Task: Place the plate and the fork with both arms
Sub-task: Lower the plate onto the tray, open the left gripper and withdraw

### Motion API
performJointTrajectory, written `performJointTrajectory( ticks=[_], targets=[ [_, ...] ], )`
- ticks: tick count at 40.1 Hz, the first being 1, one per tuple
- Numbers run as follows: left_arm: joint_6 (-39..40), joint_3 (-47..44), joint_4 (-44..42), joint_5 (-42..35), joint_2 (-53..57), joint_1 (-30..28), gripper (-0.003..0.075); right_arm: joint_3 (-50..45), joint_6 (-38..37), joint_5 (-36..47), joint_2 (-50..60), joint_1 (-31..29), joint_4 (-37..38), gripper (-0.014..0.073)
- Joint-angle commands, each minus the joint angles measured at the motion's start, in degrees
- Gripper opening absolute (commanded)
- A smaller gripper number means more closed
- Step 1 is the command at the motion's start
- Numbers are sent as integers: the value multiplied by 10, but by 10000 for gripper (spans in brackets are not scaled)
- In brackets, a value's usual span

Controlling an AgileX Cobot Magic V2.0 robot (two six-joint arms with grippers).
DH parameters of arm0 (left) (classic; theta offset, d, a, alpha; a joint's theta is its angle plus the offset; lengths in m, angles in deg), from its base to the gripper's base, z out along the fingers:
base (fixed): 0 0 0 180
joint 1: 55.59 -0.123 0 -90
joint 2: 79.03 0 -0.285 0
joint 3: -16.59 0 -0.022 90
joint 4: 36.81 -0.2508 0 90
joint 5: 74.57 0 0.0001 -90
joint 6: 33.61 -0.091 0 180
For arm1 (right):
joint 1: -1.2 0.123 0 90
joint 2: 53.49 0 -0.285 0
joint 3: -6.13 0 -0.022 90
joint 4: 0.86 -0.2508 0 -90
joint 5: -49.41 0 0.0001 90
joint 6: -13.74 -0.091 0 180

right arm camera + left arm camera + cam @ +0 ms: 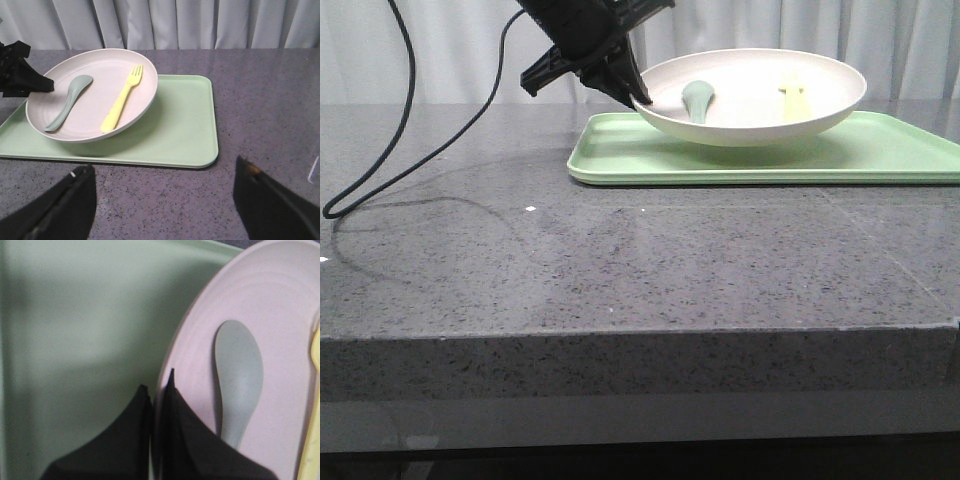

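Observation:
The cream plate (750,100) hangs tilted a little above the light-green tray (880,150), lifted at its left edge. My left gripper (638,97) is shut on the plate's left rim (172,357), one finger inside, one outside. The pale-yellow fork (121,99) lies in the plate; it also shows in the front view (794,95) and at the edge of the left wrist view (314,405). A muted green spoon (67,100) lies beside it in the plate. My right gripper (162,172) is open and empty over the stone table, short of the tray's near edge.
The tray (180,130) lies on the grey speckled table (620,260), with bare tray surface to the plate's right. A black cable (410,150) loops over the table's left side. Curtains hang behind.

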Motion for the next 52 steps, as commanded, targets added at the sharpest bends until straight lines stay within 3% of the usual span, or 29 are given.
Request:
performJointTrajectory(
  ticks=[1,17,25,29,36,44,52],
  targets=[
    [11,23,24,-38,43,6,34,16,2,54,-5,-4,0,590],
    [5,26,23,-22,43,6,256,16,2,57,-5,-4,0,590],
    [-35,83,17,71,45,-14,263,16,2,58,-5,-4,0,590],
    [-49,135,15,127,45,-23,235,16,2,59,-5,-4,0,590],
    [-71,206,-34,216,45,-22,-17,16,2,60,-5,-4,0,590],
    [-71,218,-49,230,62,-4,-18,16,2,60,-5,-4,0,590],
    [-72,167,-168,230,122,23,-18,16,2,60,-5,-4,0,590]
  ],
)
